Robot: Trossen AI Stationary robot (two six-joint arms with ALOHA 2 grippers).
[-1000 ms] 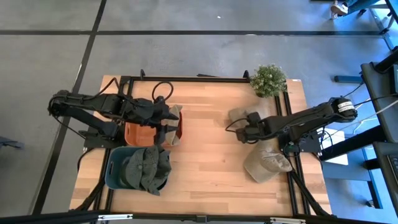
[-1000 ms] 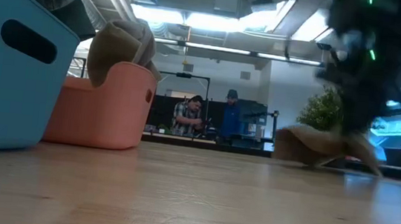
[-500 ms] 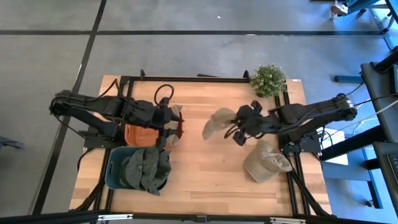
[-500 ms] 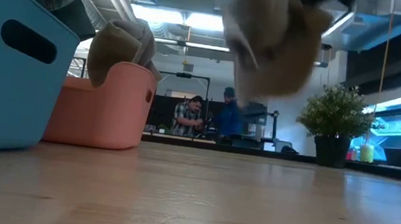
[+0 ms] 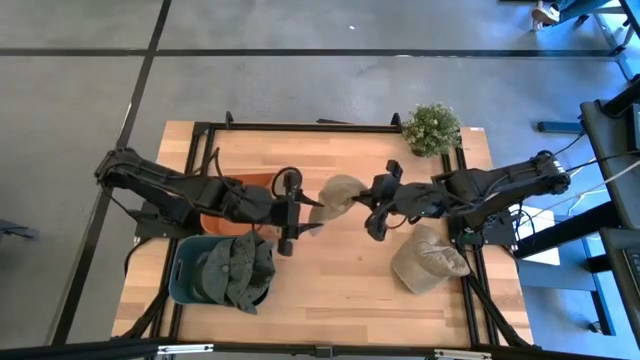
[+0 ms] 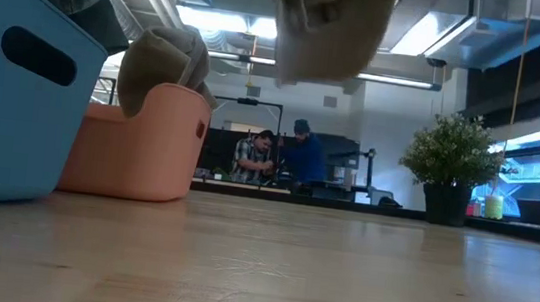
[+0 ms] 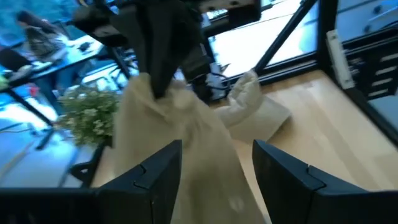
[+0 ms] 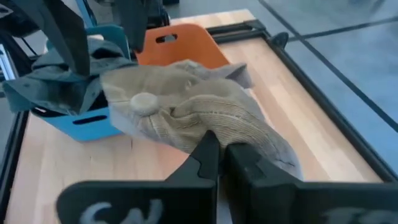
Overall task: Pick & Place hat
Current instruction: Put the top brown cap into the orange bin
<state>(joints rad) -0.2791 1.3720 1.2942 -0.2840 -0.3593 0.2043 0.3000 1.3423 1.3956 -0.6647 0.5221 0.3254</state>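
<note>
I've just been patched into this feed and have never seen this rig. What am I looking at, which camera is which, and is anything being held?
Two dark robot arms work at a wooden table. One camera looks straight down, one sits at table height, and one rides on each wrist. The right end effector is shut on a tan hat, held up in the air over the middle of the table. The left end effector is open, right beside that hat. An orange bin holds another tan hat, a blue bin holds green hats, one more tan hat lies on the table at the right, and a potted plant stands at the far corner.
</note>
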